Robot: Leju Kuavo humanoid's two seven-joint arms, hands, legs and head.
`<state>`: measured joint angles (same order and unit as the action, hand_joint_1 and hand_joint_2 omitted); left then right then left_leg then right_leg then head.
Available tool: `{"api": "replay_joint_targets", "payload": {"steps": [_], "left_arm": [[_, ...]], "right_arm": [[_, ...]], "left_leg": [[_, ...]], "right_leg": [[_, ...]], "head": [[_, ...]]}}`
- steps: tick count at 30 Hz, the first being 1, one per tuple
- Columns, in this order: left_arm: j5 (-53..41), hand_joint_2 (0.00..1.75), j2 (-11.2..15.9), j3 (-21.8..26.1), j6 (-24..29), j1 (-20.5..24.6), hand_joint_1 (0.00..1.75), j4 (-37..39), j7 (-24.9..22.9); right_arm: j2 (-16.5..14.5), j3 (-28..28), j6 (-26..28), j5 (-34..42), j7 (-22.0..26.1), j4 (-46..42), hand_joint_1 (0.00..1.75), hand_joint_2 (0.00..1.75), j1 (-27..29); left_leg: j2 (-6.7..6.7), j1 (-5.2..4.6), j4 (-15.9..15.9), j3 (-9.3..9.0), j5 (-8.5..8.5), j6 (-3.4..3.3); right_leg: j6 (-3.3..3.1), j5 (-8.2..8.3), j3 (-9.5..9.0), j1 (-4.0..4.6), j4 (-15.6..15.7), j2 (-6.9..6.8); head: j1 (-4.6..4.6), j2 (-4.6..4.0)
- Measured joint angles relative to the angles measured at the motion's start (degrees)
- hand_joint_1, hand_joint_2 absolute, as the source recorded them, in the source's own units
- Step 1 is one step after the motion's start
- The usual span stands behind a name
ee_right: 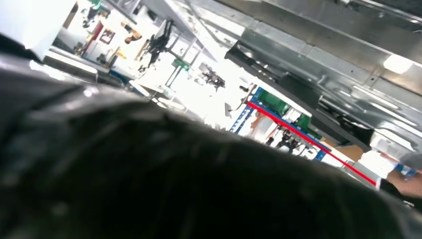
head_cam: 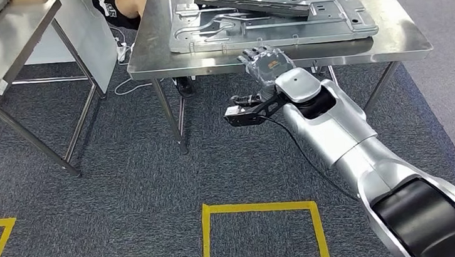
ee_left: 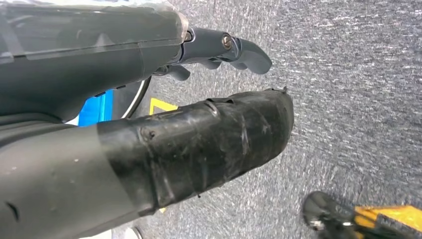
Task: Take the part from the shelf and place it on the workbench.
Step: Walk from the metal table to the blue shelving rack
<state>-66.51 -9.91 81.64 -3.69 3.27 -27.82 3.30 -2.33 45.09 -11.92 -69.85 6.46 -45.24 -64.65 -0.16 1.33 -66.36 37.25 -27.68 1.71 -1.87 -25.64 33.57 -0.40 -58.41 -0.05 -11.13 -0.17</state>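
Here the right hand [head_cam: 264,62], fingers spread, holds nothing beside the part [head_cam: 271,20] on the workbench [head_cam: 393,40].

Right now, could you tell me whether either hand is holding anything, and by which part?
The right hand rests at the near edge of the metal part; it holds nothing. The left hand holds nothing.

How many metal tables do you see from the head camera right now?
2. One table stands straight ahead, carrying the grey metal part, with the right robot hand at its near edge. The other table is at far left. More may be out of frame.
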Motion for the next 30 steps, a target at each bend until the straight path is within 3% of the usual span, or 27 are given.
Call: {"api": "replay_joint_targets", "payload": {"steps": [2,5,7,8,11,12,13,14,16,18,21,23,26,27,28,30], "left_arm": [[0.00,0.00,0.05,0.00,0.00,-0.03,0.00,0.00,0.00],[0.00,0.00,0.04,0.00,0.00,0.11,0.00,0.00,0.00],[0.00,0.00,0.02,0.00,0.00,0.15,0.00,0.00,0.01],[0.00,0.00,0.01,0.00,0.00,0.14,0.00,0.00,0.01],[0.00,0.00,0.07,0.00,0.01,0.05,0.00,0.00,0.00],[0.00,0.00,0.12,0.00,0.01,0.02,0.00,0.00,0.00],[0.00,0.00,0.15,0.00,0.01,0.02,0.00,0.00,0.00],[0.00,0.00,0.16,0.00,0.01,0.03,0.00,0.00,0.00],[0.00,0.00,0.10,0.00,0.00,0.03,0.00,0.00,0.00],[0.00,0.00,-0.02,0.00,0.00,0.04,0.00,0.00,0.00],[0.00,0.00,-0.05,0.00,0.00,0.08,0.00,0.00,0.01],[0.00,0.00,-0.02,0.00,0.01,0.08,0.00,0.00,0.02],[0.00,0.00,-0.02,0.00,0.01,0.06,0.00,0.00,0.01],[0.00,0.00,-0.03,0.00,0.00,0.05,0.00,0.00,0.00],[0.00,0.00,-0.04,0.00,0.00,0.04,0.00,0.00,0.00],[0.00,0.00,0.03,0.00,0.00,0.01,0.00,0.00,0.01]], "right_arm": [[0.01,0.00,0.01,0.00,-0.01,-0.01,0.00,0.00,-0.08],[0.02,0.00,0.01,0.00,0.01,-0.02,0.00,0.00,-0.10],[0.02,0.00,0.01,0.00,-0.01,-0.02,0.00,0.00,-0.20],[0.02,0.00,0.01,0.00,-0.01,-0.01,0.00,0.00,-0.25],[0.07,0.00,-0.01,0.00,-0.01,0.05,0.00,0.00,-0.07],[0.08,0.00,-0.02,0.00,-0.01,0.07,0.00,0.00,0.06],[0.08,0.00,-0.02,0.00,-0.01,0.08,0.00,0.00,0.15],[0.08,0.00,-0.02,0.00,-0.01,0.08,0.00,0.00,0.16],[0.08,0.00,0.00,0.00,-0.01,0.07,0.00,0.00,-0.03],[0.08,0.00,0.00,0.00,-0.01,0.07,0.00,0.00,-0.15],[0.08,0.00,0.00,0.00,-0.01,0.05,0.00,0.00,-0.17],[0.04,0.00,0.02,0.00,-0.01,0.02,0.00,0.00,-0.28],[0.02,0.00,0.01,0.00,-0.01,0.02,0.00,0.00,-0.21],[0.02,0.00,0.00,0.00,-0.01,0.03,0.00,0.00,-0.10],[0.02,0.00,0.00,0.00,-0.01,0.04,0.00,0.00,-0.01],[0.02,0.00,0.00,0.00,-0.01,0.03,0.00,0.00,0.03]], "left_leg": [[-0.06,-0.14,5.85,-2.95,1.99,-0.29],[-0.16,-0.32,7.29,-3.53,1.74,-1.30],[-0.06,-0.15,7.71,-3.64,1.85,-2.07],[0.02,-0.06,7.87,-3.68,1.95,-2.45],[0.15,-0.09,7.91,-3.56,2.04,-2.92],[0.14,-0.10,7.89,-3.54,2.05,-2.93],[0.10,-0.11,7.88,-3.56,2.04,-2.93],[0.06,-0.11,7.86,-3.63,2.03,-2.90],[0.01,-0.16,7.83,-3.70,1.94,-2.72],[0.00,-0.25,7.85,-3.61,1.96,-2.31],[0.00,-0.28,7.95,-3.54,1.95,-1.35],[-0.01,-0.26,5.61,-2.55,0.13,-0.92],[-0.01,-0.19,-5.12,2.34,-5.13,-0.59],[0.00,-0.18,-7.77,3.60,-5.74,-0.49],[0.00,-0.18,-8.37,3.93,-5.16,-0.45],[0.01,-0.18,-3.05,1.44,-1.33,-0.60]], "right_leg": [[0.53,-0.41,0.22,0.07,-0.64,0.06],[1.19,-0.49,0.49,0.32,-1.02,0.10],[1.74,-1.60,1.00,0.20,-2.38,0.10],[2.03,-3.00,1.90,0.13,-4.52,0.10],[2.62,-7.91,6.93,-0.12,-15.25,0.08],[2.70,-8.09,8.01,-0.21,-17.34,0.08],[2.69,-7.15,8.10,-0.28,-17.36,0.08],[2.57,-5.23,7.05,-0.33,-15.02,0.08],[2.07,-1.36,3.23,-0.20,-7.07,0.09],[1.62,-0.03,0.94,0.17,-1.99,0.10],[1.06,-0.11,0.74,0.21,-0.66,0.09],[0.40,0.27,0.51,-0.11,0.00,0.05],[-0.05,0.38,0.49,-0.01,0.14,0.03],[-0.10,0.34,0.50,0.08,0.07,0.03],[-0.13,0.26,0.51,0.14,-0.05,0.04],[-0.07,0.01,0.45,0.18,-0.36,0.07]], "head": [[0.00,0.00],[0.01,0.00],[0.02,0.00],[0.02,0.00],[0.02,0.00],[0.02,0.00],[0.02,0.00],[0.02,0.00],[0.02,0.00],[0.02,0.00],[0.01,0.00],[0.01,0.00],[0.00,0.00],[0.00,0.00],[0.00,0.00],[0.00,0.00]]}}
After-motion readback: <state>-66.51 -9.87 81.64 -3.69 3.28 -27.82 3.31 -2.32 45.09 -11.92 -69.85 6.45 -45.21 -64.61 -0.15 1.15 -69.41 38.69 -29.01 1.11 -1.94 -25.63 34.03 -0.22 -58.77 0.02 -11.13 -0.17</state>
